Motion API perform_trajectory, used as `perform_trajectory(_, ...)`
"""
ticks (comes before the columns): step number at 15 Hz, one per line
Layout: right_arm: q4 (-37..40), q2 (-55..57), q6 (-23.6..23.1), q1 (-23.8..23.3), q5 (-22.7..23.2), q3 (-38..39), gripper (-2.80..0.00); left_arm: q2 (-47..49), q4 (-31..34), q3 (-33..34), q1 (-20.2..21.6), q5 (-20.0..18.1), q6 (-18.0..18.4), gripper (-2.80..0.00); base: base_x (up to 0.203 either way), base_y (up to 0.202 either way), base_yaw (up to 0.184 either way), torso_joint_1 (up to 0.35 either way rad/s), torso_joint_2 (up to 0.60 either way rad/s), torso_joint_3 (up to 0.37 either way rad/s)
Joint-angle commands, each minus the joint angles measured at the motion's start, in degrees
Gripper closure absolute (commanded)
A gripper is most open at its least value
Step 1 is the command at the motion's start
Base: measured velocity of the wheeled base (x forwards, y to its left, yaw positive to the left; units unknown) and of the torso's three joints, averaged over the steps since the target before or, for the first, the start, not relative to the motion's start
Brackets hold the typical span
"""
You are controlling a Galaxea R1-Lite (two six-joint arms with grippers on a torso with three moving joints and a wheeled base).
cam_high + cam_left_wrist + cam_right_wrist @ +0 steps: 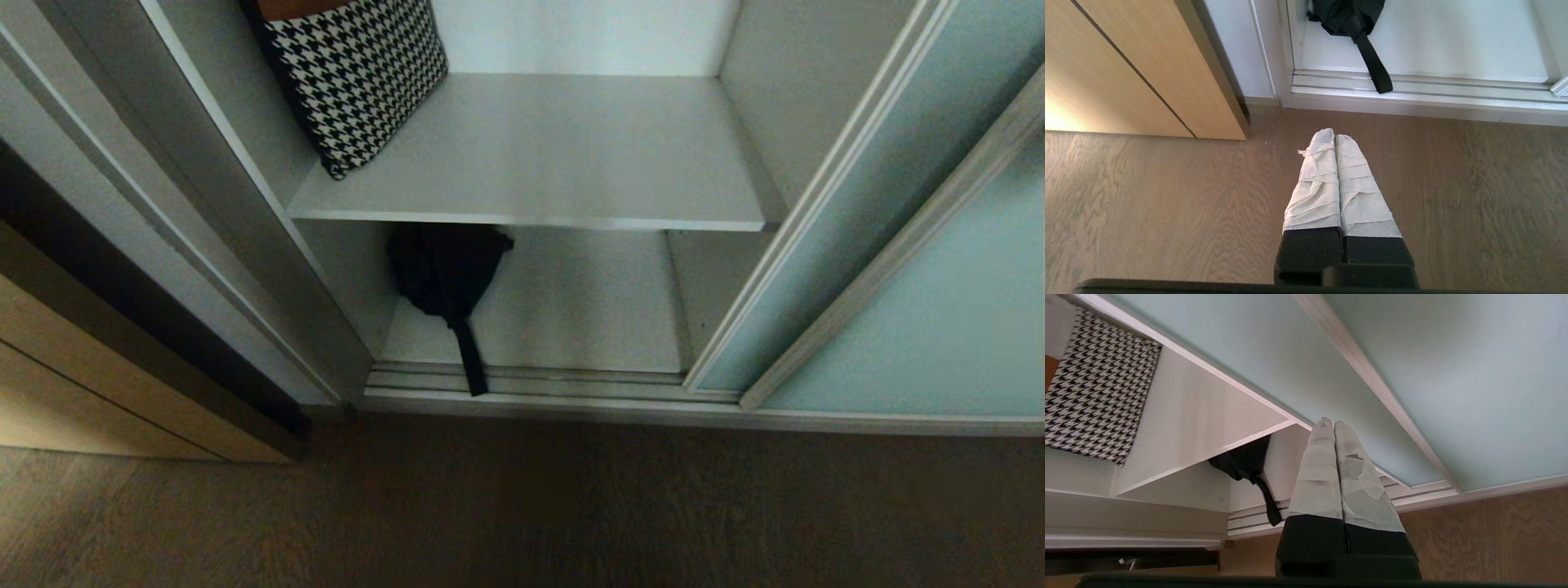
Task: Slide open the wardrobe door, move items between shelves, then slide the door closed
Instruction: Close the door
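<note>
Head view: unlabelled houndstooth bag (355, 77) above black pouch (445, 269).

Frosted glass door (914, 310), matt white shelves (539, 155)

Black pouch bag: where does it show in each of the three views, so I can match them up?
Head view: black pouch bag under the upper shelf, left side, strap over the floor track.
Left wrist view: top edge.
Right wrist view: below the shelf, left of the pincer.
Shared landmark: the floor track.
</note>
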Motion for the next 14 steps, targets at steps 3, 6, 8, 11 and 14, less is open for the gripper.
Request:
perform_trajectory(3,-2.5,1.9,0.1,1.0,0.0,-0.7,0.00,0.1,0.0,0.0,0.0,0.0,0.0,0.00,0.000,0.000,0.000,0.000,0.00,0.000)
perform_trajectory(6,-5.3,3.2,0.2,1.1,-0.6,-0.8,0.00,0.1,0.0,0.0,0.0,0.0,0.0,0.00,0.000,0.000,0.000,0.000,0.00,0.000)
perform_trajectory(8,-6.8,3.8,0.2,1.1,-2.2,-0.8,0.00,0.1,0.0,0.0,0.0,0.0,0.0,0.00,0.000,0.000,0.000,0.000,0.00,0.000)
perform_trajectory(11,-7.0,4.2,0.1,0.9,-2.4,-1.2,0.00,0.1,0.0,0.0,0.0,0.0,0.0,0.00,0.000,0.000,0.000,0.000,0.00,0.000)
perform_trajectory(14,-7.0,4.4,0.1,0.7,-2.5,-1.5,0.00,0.1,0.0,0.0,0.0,0.0,0.0,0.00,0.000,0.000,0.000,0.000,0.00,0.000)
